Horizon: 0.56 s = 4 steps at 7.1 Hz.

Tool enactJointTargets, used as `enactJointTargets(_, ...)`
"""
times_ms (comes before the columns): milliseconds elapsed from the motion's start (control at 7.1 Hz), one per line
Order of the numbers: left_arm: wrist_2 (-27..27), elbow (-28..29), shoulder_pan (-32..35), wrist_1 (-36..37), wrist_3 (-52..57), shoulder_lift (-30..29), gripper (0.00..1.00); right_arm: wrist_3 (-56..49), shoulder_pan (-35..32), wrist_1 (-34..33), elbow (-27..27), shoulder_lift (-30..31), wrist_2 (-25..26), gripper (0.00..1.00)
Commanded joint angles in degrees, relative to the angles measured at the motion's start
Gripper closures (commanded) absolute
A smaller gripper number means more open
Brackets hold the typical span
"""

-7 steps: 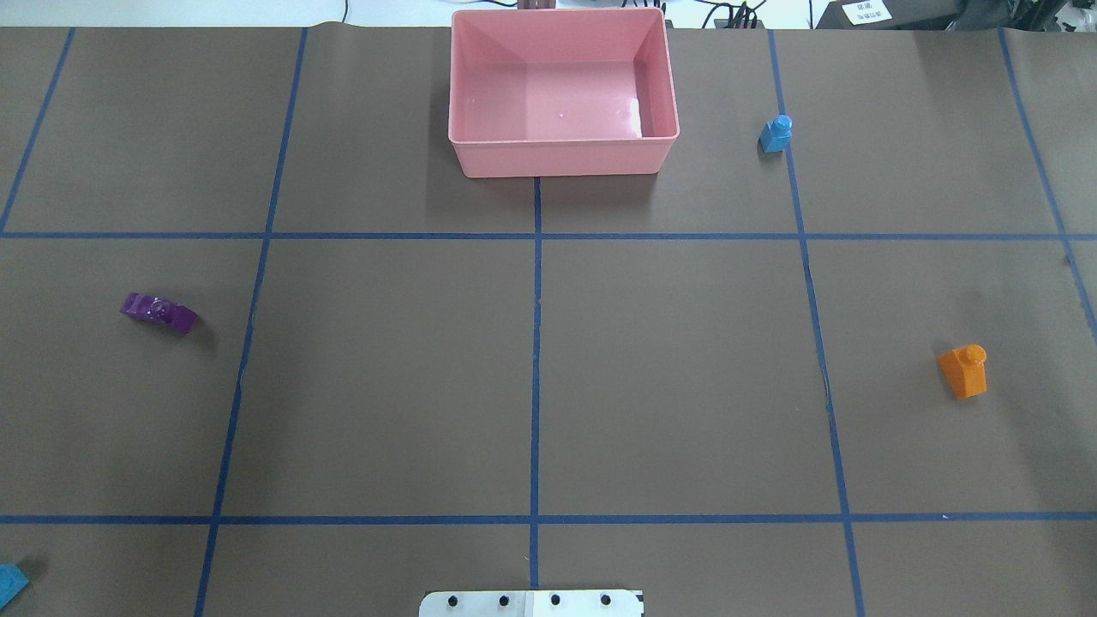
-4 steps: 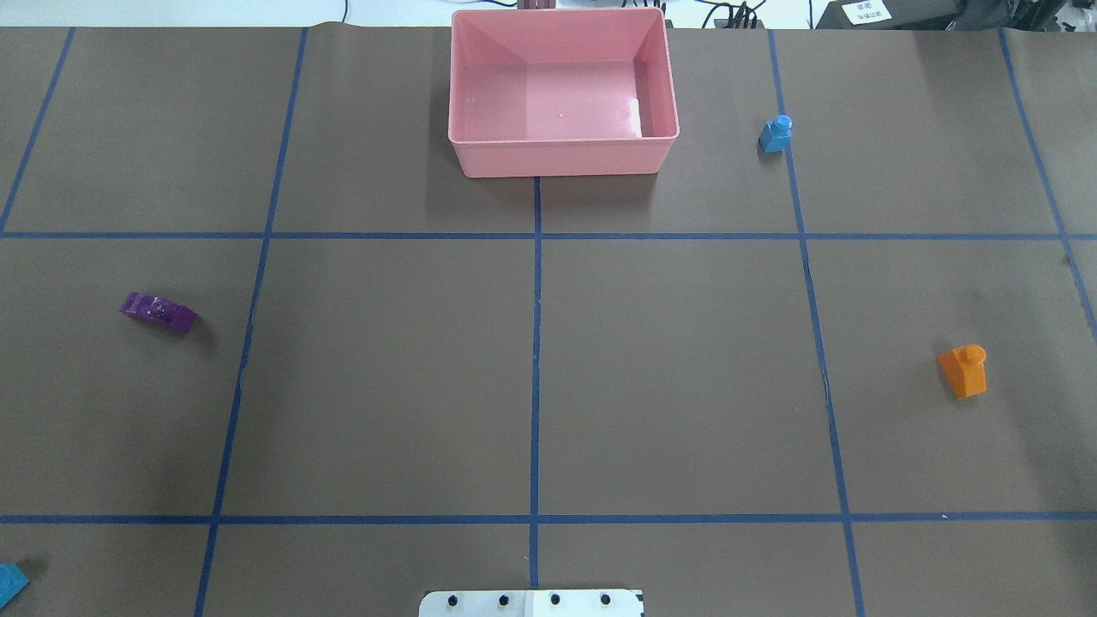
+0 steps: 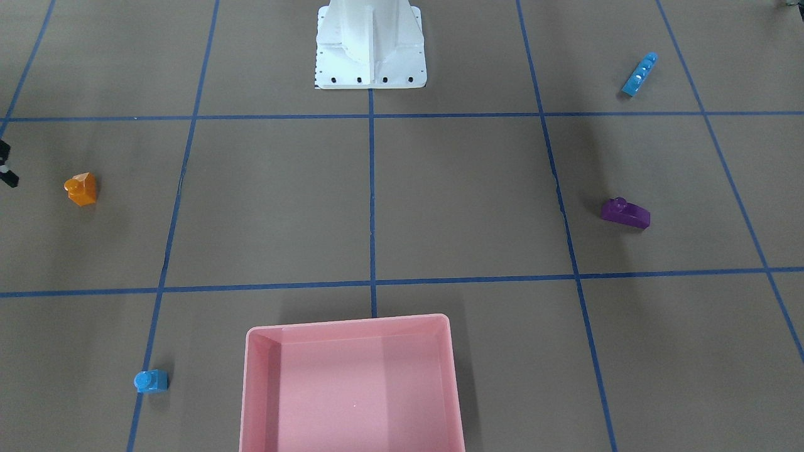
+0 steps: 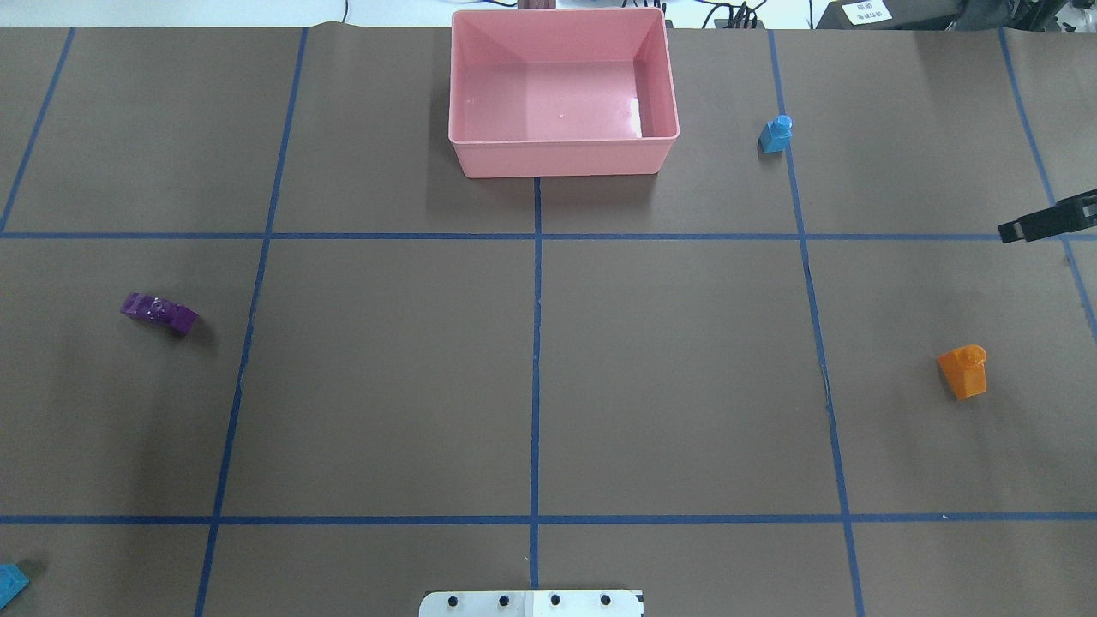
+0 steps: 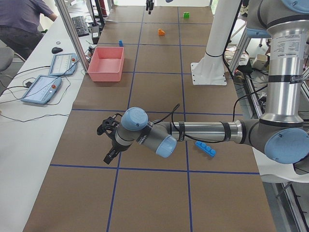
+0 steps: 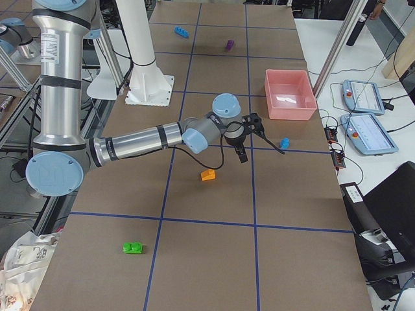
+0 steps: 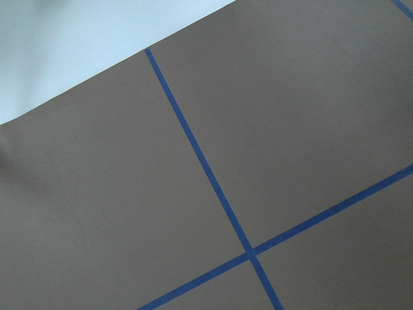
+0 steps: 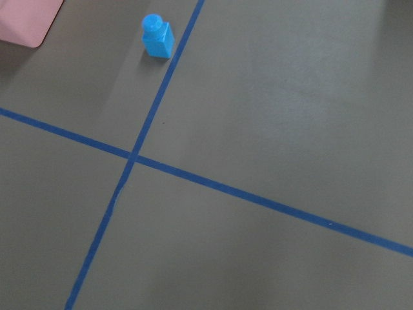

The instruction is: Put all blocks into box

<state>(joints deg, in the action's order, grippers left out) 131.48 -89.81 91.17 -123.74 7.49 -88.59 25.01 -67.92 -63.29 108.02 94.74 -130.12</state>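
**Inspector:** Container?

**Assessor:** One shallow rectangular pink plastic box (image 4: 561, 158) with rounded corners, at the table edge farthest from the robot, on the centre tape line. Its floor shows bare pink plastic with a white glare patch.

**Inspector:** The bricks?

**Assessor:** All five lie outside the box on the brown paper-covered table (image 4: 386, 377).
- Small light-blue studded brick (image 4: 776, 134): near the box, to the robot's right of it, stud up on a blue tape line.
- Orange studded brick (image 4: 963, 372): well apart from the box, further right and nearer the robot.
- Green studded brick (image 6: 133, 247): beyond the orange one, farther from the box again.
- Purple studded brick (image 4: 159, 312): well apart from the box, to the robot's left of it.
- Long four-stud light-blue brick (image 3: 639, 75): farthest from the box on that left side.

**Inspector:** Claws?

**Assessor:** The right gripper (image 6: 262, 154) hangs over the table right of the box, between the small light-blue and orange bricks. Its fingers are spread, with nothing between them. The left gripper (image 5: 105, 145) is well left of the box and seen only from the table's end. Its fingers are spread too.

**Inspector:** Writing?

**Assessor:** There is a white label (image 4: 863, 11) beyond the table edge, right of the box. Its print is too small to read.
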Motion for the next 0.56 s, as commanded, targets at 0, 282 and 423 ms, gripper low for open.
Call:
enactJointTargets(0, 0.1, 0.3, -0.2, -1.0, 0.0, 0.0, 0.00, 9.5, 7.3, 0.7, 2.3, 6.7, 6.4, 0.01)
enactJointTargets(282, 0.1, 0.3, -0.6, -1.0, 0.0, 0.0, 0.00, 19.1, 14.0, 0.9, 2.4, 7.7, 12.1, 0.01)
enactJointTargets(423, 0.1, 0.3, -0.8, -1.2, 0.0, 0.0, 0.00, 22.2, 17.7, 1.0, 2.4, 7.7, 15.7, 0.01)
